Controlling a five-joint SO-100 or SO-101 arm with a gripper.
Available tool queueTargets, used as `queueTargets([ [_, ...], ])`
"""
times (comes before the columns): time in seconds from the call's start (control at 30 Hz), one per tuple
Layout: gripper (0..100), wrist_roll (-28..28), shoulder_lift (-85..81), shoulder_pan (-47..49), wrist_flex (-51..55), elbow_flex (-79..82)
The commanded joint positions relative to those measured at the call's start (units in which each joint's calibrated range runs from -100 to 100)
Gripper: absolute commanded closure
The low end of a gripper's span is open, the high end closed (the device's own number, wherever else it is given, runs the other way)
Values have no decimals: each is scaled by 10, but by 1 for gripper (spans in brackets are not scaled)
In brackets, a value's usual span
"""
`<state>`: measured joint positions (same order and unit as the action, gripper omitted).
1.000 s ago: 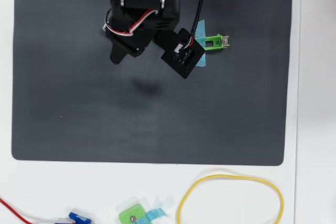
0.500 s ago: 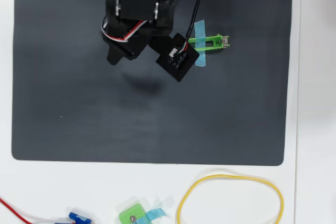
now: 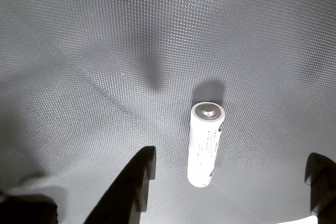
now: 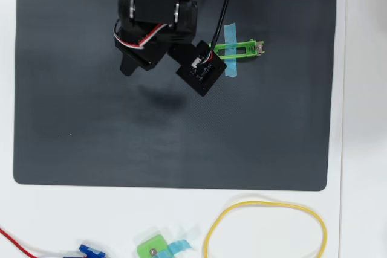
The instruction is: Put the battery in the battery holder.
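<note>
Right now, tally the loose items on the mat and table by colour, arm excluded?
Green: 2, the battery holder and a smaller green piece
Silver-white: 1, the battery
Yellow: 1, a rubber band loop
Red: 1, a wire
Blue: 1, a small part
Total: 6

A matt, finely dimpled dark grey mat (image 3: pixel 252 35) is seen, rubbery in look. The battery (image 3: pixel 205 145) is sheathed in a smooth, glossy white wrap with a shiny metal end cap. The battery holder (image 4: pixel 240 47) is made of glossy green plastic, crossed by 1 strip of smooth blue tape (image 4: pixel 230 34).
</note>
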<state>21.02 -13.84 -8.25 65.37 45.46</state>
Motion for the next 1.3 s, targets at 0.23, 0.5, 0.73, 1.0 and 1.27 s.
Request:
queueTargets([
  [0.23,67,-2,-1,-8,-5,-22],
  [0.5,67,-2,35,-13,-6,-23],
  [0.73,67,-1,44,-16,-7,-28],
  [1.0,67,-1,45,-16,-7,-32],
  [1.27,67,-1,46,-16,-7,-32],
])
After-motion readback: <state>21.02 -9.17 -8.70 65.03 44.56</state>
